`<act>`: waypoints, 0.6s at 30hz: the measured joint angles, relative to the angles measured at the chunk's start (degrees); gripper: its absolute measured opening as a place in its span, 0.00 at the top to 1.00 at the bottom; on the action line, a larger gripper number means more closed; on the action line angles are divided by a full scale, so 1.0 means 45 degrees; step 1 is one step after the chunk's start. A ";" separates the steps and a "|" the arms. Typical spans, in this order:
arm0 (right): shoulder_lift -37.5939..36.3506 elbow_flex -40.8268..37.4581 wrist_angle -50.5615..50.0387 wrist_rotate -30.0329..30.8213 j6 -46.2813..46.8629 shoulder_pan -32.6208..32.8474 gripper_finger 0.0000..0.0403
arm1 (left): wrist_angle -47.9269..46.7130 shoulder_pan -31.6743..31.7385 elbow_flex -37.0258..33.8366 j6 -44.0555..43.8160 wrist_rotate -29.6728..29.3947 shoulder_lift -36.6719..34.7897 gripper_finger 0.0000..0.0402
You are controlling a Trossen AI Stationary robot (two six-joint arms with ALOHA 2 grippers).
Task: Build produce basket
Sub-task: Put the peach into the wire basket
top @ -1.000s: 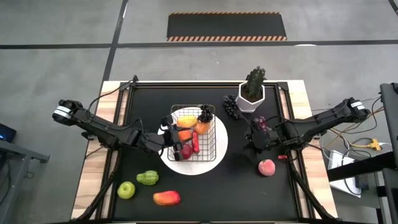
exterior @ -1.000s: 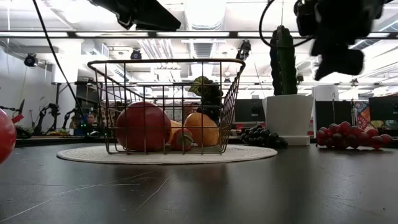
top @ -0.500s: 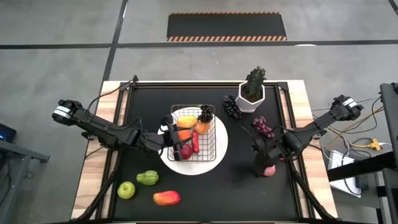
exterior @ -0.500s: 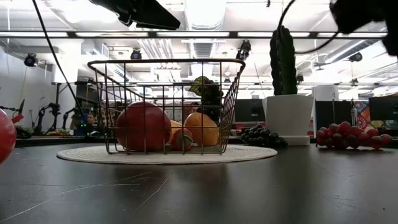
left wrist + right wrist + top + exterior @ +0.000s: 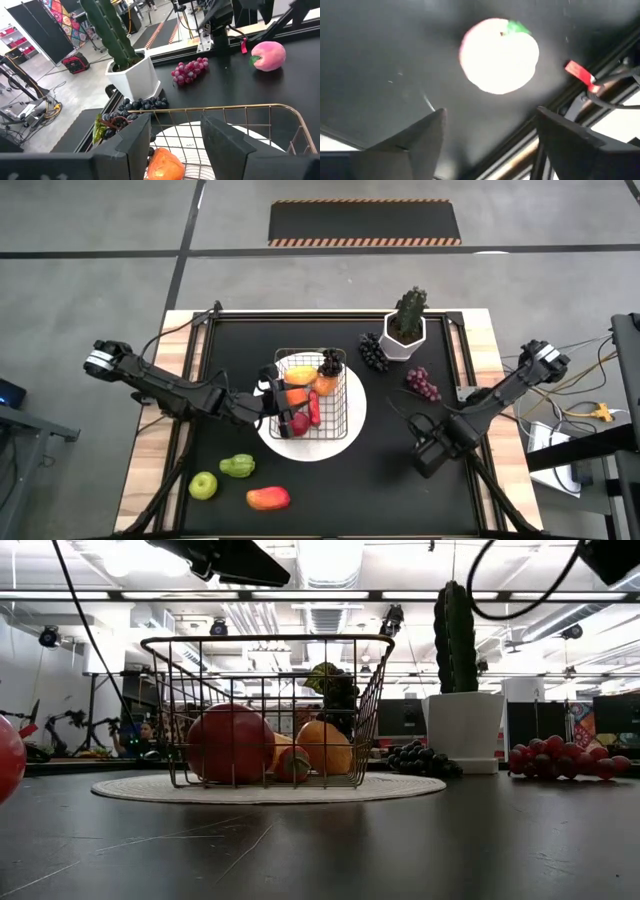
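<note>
The wire basket [image 5: 314,402] sits on a round white plate [image 5: 352,423] mid-bench, holding orange and red produce; a potted cactus [image 5: 406,323] and 2 grape bunches stand nearby. The right gripper [image 5: 487,137] hangs released above the pale peach [image 5: 499,55]. The left gripper [image 5: 172,135] is at the basket's rim, parted and empty.

Robotics lab / workshop: bare concrete floor [image 5: 100,280] w/ a hazard-striped mat [image 5: 365,222], exposed ceiling ducts & strip lights [image 5: 330,595], other robot arms on benches [image 5: 75,725] in bkgd, a person [image 5: 145,735] seated there.
</note>
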 joint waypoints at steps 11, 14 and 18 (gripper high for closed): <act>0.0837 -0.1701 0.1440 -0.0183 -0.1749 0.0157 0.08 | -0.0002 -0.0021 -0.0075 -0.0005 -0.0001 0.0000 0.61; 0.1066 -0.2187 0.1535 0.0006 -0.1785 0.0135 0.08 | -0.0012 -0.0017 -0.0097 -0.0005 -0.0004 -0.0005 0.61; 0.1234 -0.2626 0.2137 0.0411 -0.2015 0.0135 0.08 | 0.0003 -0.0021 -0.0092 -0.0005 0.0000 -0.0005 0.61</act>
